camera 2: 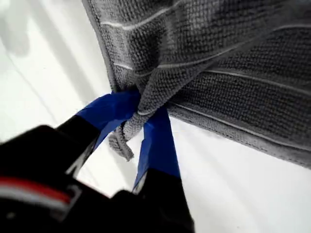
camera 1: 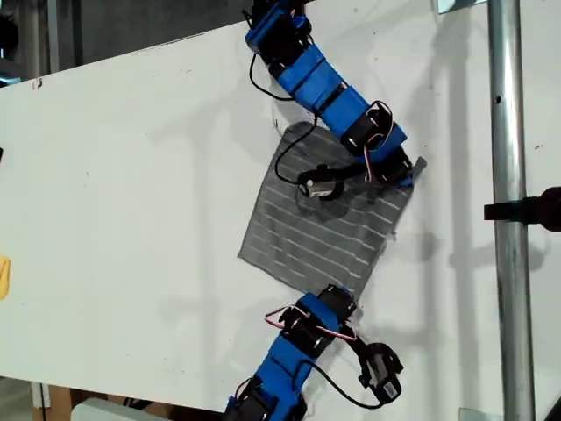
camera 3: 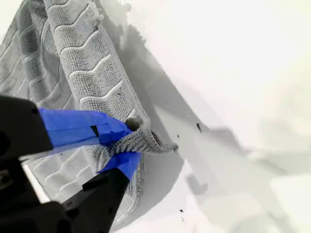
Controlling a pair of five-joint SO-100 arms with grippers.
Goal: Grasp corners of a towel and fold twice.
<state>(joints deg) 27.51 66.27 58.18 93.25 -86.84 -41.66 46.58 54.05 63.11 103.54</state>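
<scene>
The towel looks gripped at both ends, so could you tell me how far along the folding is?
Done: my first gripper and my second gripper are each shut on a corner of the towel. In hand: both corners are pinched and bunched between the jaws. Left: in the exterior view the towel lies mostly spread on the white table, so the folding looks not yet finished.

free: bare table (camera 1: 131, 219) at exterior view's left | blocked: metal pole (camera 1: 508, 219) at exterior view's right

Bright light washed out the white bench (camera 1: 131, 219); shadows were soft, and near wrist-view parts perhaps blurred.
</scene>
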